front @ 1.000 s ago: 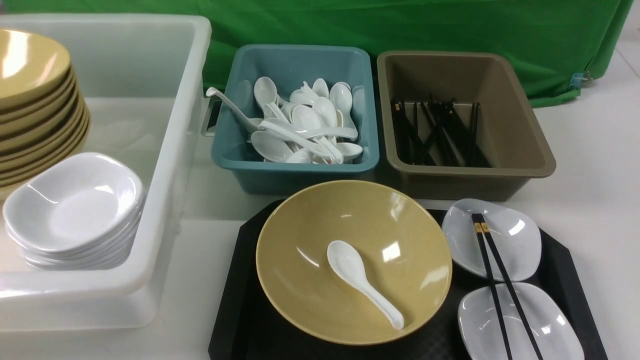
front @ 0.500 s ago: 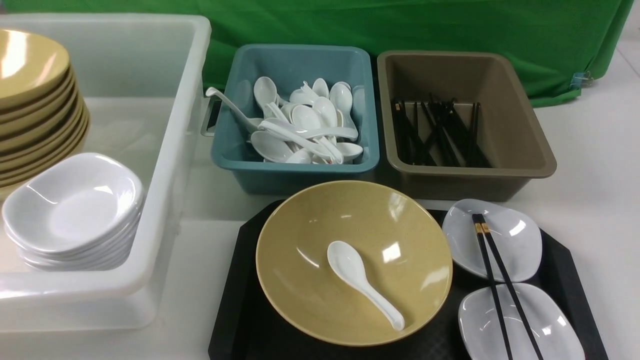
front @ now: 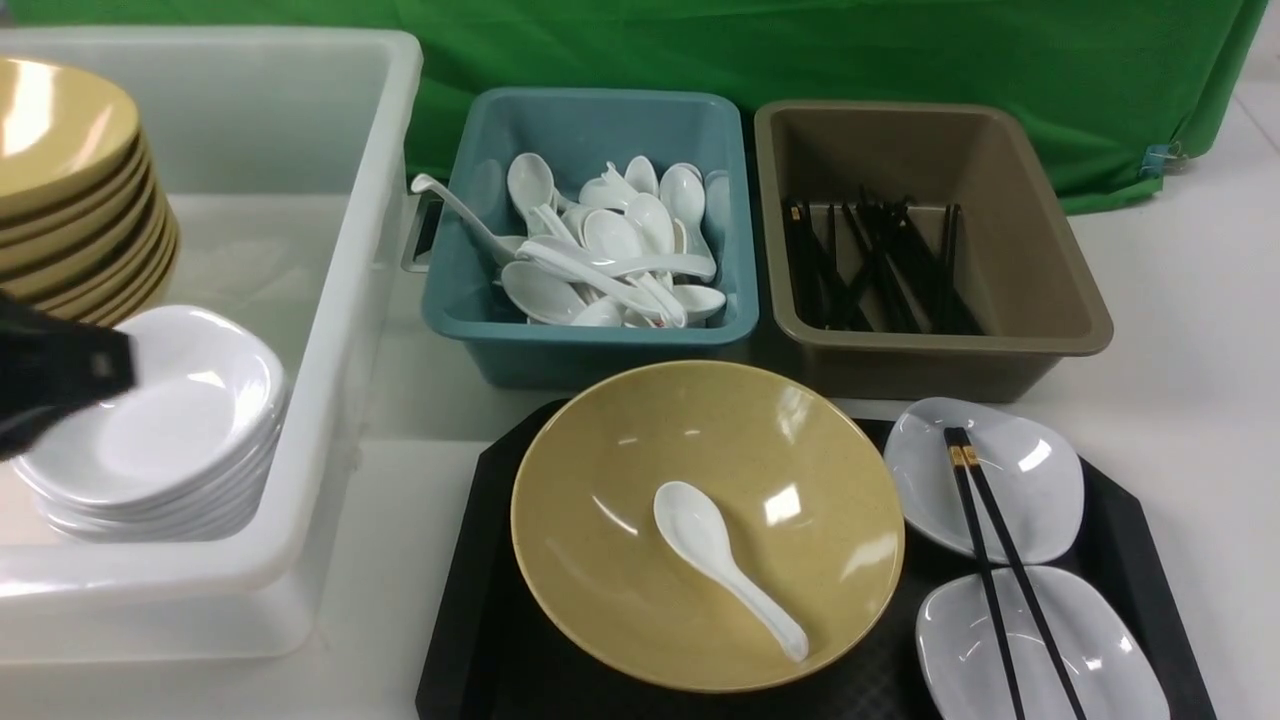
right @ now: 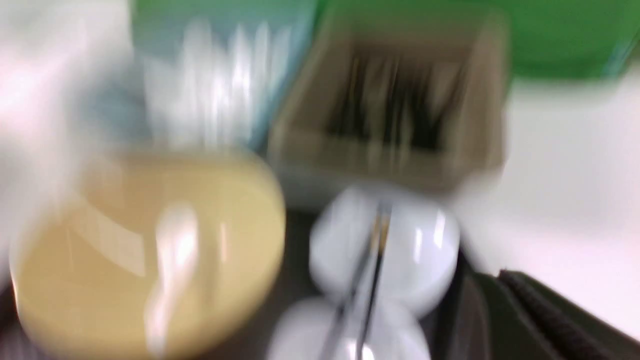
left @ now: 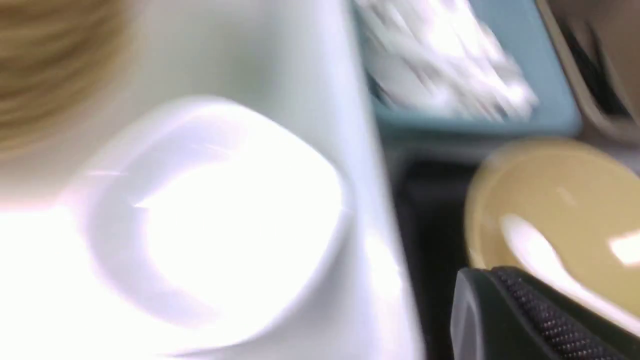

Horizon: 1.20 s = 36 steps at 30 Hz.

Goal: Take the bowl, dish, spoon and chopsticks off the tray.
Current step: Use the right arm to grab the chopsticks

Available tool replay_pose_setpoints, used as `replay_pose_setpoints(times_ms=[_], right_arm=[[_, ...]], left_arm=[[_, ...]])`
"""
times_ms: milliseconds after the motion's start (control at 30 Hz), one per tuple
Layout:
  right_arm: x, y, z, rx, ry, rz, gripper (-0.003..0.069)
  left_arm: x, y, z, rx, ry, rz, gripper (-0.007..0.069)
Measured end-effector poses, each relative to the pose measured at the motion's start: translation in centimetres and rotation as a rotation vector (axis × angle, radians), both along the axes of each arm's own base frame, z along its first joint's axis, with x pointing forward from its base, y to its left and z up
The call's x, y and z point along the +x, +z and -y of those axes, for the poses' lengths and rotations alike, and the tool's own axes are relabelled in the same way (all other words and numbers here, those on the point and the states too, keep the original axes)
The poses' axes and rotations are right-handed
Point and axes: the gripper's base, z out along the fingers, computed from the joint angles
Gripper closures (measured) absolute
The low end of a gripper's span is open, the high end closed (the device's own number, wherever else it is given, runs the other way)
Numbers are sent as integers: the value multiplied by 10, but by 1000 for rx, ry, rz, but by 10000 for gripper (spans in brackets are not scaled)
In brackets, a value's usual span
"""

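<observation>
The mustard-yellow bowl [front: 620, 470] sits on the black tray [front: 480, 620] with the white spoon [front: 725, 565] lying inside it. Two small white dishes [front: 1040, 480] [front: 1090, 650] sit at the tray's right, and the black chopsticks [front: 1000, 560] lie across both. My left gripper [front: 110, 370] enters at the left edge, over the stack of white dishes in the tub, far from the tray. In the blurred left wrist view its jaws [left: 505, 285] look shut and empty, with the bowl [left: 565, 200] beyond. My right gripper [right: 500, 290] looks shut and empty, well above the chopsticks [right: 370, 270] and dishes, out of the front view.
A clear white tub [front: 350, 300] at the left holds stacked yellow bowls [front: 60, 150] and stacked white dishes [front: 190, 420]. Behind the tray stand a teal tub [front: 590, 340] of white spoons and a brown tub [front: 1000, 345] of black chopsticks. A green cloth hangs behind.
My left gripper has come into the front view from the left edge, above the stacked white dishes. Nothing on the tray has moved.
</observation>
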Motion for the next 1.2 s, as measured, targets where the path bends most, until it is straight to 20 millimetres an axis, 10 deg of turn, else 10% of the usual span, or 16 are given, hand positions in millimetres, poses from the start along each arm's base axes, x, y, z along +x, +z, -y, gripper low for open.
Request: replay_pose_setpoints(times_ms=[233,533,733,900,1200], right_arm=[[45,-19,-25,-185,-7,-156,667],[126,-56,2,13,-53,-477,659],[177,-91,-5,63,-36,-567,400],[206,-126,-20,49,-30,-592,229],[239,-180,-31,15,-57,-642,202]], left_arm=[[45,-17,31,-12,-270,-110,634],[53,-7,130,126,-609,-115,636],[70,-5,190,169,-740,-100,636],[86,-19,209,183,-756,-133,636],[98,-38,217,209,-749,-160,631]])
